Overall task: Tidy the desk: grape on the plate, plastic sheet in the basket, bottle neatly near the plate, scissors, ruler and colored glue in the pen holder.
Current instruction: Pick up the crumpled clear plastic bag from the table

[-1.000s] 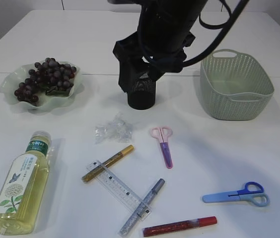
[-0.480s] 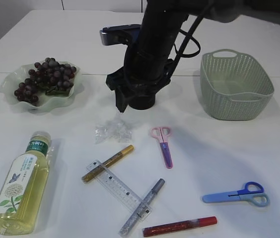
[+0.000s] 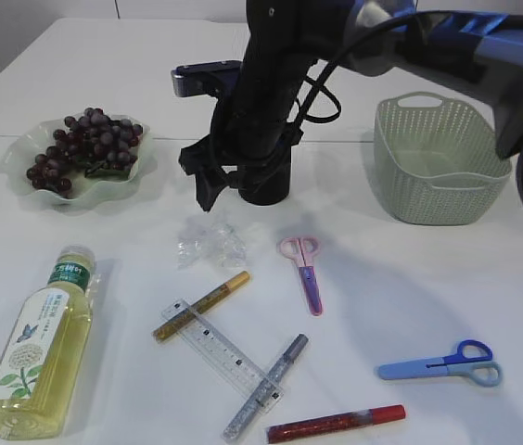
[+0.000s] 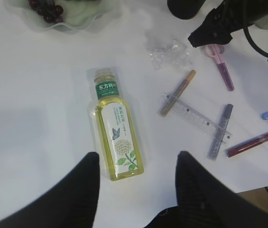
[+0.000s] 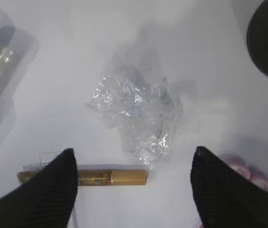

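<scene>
My right gripper [image 3: 210, 190] is open and empty, hanging just above the crumpled clear plastic sheet [image 3: 210, 244]. In the right wrist view its jaws [image 5: 134, 190] stand wide apart, with the sheet [image 5: 136, 111] ahead and the gold glue pen [image 5: 84, 177] between them. My left gripper [image 4: 136, 190] is open, high above the yellow bottle [image 4: 117, 137] lying on its side. The grapes [image 3: 85, 144] lie on the green plate [image 3: 16, 162]. The ruler [image 3: 220, 352], pink scissors [image 3: 306, 269], blue scissors [image 3: 442, 364], silver glue [image 3: 266, 385] and red glue [image 3: 336, 424] lie on the table.
The black pen holder [image 3: 266, 185] stands right behind my right gripper, partly hidden by the arm. The green basket [image 3: 438, 162] stands at the right. The right arm and its cables cross the upper middle of the exterior view.
My right gripper has swung left and down from in front of the pen holder to just above the plastic sheet. Nothing on the table has moved.
</scene>
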Robot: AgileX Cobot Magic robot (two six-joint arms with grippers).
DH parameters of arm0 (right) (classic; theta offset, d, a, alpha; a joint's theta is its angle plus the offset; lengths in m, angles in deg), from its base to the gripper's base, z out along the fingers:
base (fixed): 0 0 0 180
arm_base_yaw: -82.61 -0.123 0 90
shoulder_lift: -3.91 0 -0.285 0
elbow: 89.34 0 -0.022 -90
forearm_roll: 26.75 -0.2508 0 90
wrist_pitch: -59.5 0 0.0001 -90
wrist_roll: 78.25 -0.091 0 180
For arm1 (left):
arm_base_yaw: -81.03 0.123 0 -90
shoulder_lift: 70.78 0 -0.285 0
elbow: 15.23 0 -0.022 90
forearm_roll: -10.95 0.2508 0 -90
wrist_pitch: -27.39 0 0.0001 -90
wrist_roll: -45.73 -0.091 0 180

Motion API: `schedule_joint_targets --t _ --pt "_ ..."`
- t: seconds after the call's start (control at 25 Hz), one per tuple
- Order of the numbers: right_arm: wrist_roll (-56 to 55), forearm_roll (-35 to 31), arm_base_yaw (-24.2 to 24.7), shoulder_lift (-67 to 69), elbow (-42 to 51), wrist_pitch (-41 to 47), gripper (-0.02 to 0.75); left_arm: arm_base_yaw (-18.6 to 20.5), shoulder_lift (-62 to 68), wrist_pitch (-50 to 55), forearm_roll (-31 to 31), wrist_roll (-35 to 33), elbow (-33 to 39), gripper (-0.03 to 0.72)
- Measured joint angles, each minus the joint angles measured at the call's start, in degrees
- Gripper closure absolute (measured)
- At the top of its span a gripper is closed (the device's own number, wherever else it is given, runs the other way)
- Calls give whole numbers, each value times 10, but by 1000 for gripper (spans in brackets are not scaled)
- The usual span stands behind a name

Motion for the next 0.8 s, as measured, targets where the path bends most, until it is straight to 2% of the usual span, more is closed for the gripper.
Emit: schedule_joint_targets --t 0.32,0.8 --pt "0 2 0 57 -37 -8 163 0 23 0 2 0 0 309" --pt "0 9 0 100 -43 -28 163 0 37 0 5 0 0 309"
